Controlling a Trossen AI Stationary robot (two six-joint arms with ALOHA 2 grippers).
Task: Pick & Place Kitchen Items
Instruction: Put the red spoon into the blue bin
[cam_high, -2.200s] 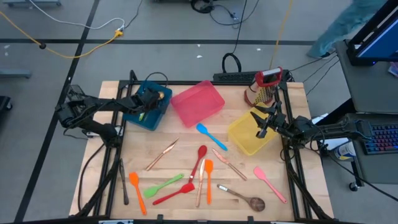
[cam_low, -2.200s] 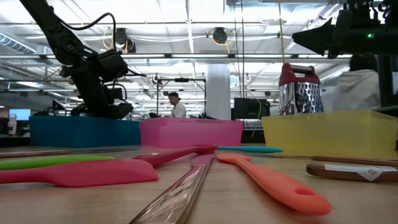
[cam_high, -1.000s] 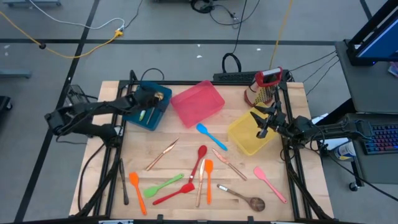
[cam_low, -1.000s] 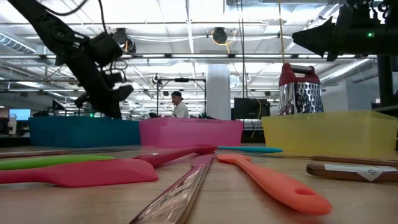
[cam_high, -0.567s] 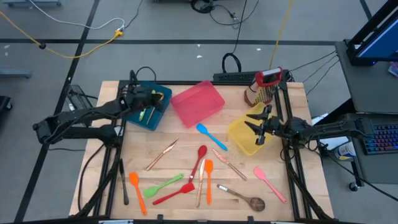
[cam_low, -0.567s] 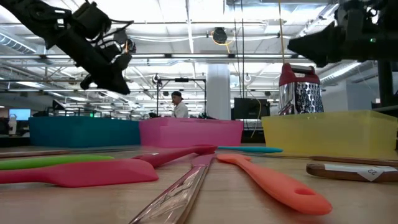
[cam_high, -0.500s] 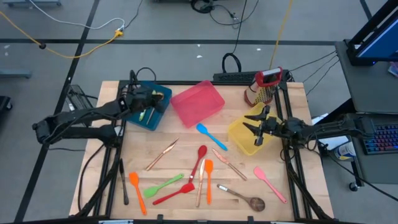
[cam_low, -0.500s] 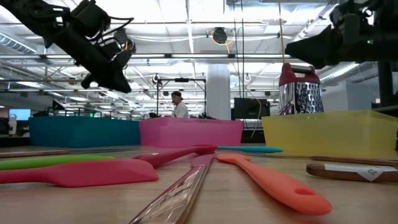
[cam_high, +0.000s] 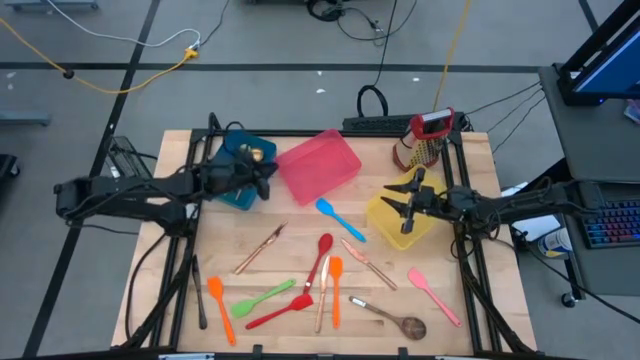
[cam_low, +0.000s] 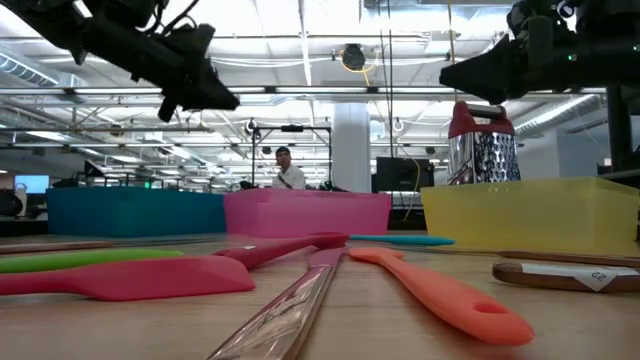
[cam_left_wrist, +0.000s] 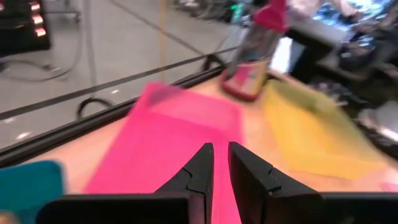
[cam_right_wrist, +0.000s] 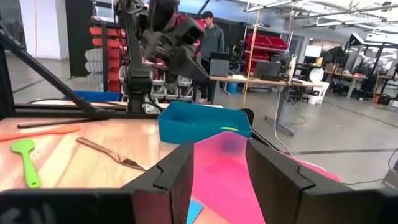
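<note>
Left gripper (cam_high: 262, 178) nearly closed, empty, moved off blue bin (cam_high: 236, 190) toward pink bin (cam_high: 318, 165), right gripper (cam_high: 400, 205) spread.

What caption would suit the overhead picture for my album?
Two robot arms hover over bins: left pincer by the blue bin, right pincer above the yellow bin, utensils scattered below.

Utensils (cam_high: 323, 262), bins (cam_high: 317, 165) on wooden table (cam_high: 290, 235)

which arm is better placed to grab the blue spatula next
Right, probably. The right pincer hangs open over the yellow bin, just beside the blue spatula. The left pincer is nearly shut by the blue bin, with the pink bin between.
</note>
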